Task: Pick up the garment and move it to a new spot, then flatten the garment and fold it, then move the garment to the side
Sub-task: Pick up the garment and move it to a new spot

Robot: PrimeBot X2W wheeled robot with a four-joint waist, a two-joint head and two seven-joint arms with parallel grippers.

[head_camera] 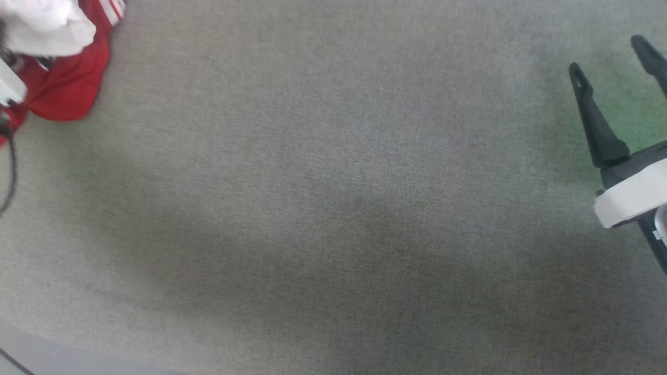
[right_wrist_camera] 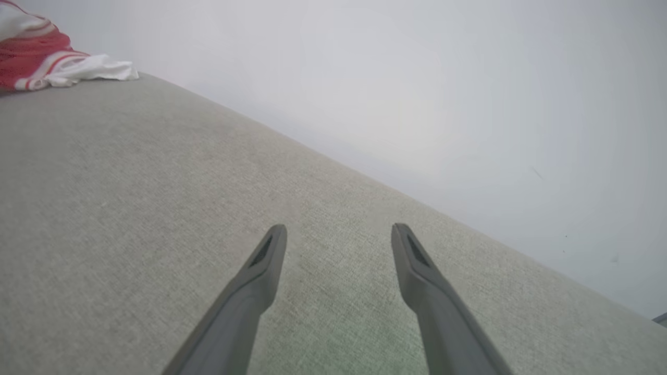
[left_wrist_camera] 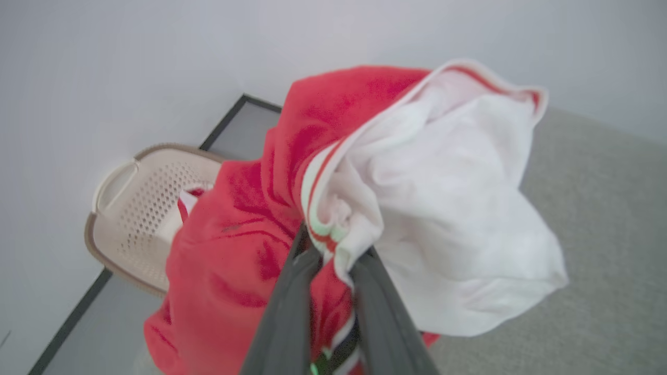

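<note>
Garment (left_wrist_camera: pixel 234 260): red, white sleeve, striped trim, crumpled, pinched at sleeve seam by left tool (left_wrist_camera: pixel 336 252).

Garment (head_camera: pixel 68 88) lies at far upper left of head view, on the counter (head_camera: pixel 333 208), well apart from right end effector (head_camera: pixel 606 54) at the far right edge. Left end effector (left_wrist_camera: pixel 333 255) has a fold of garment between its fingers. Laundry basket (left_wrist_camera: pixel 140 219) sits behind garment, to its left in left wrist view.

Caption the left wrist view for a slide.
Left pincer shut on the bunched red-and-white garment at its striped sleeve seam, a perforated cream basket behind it.
</note>
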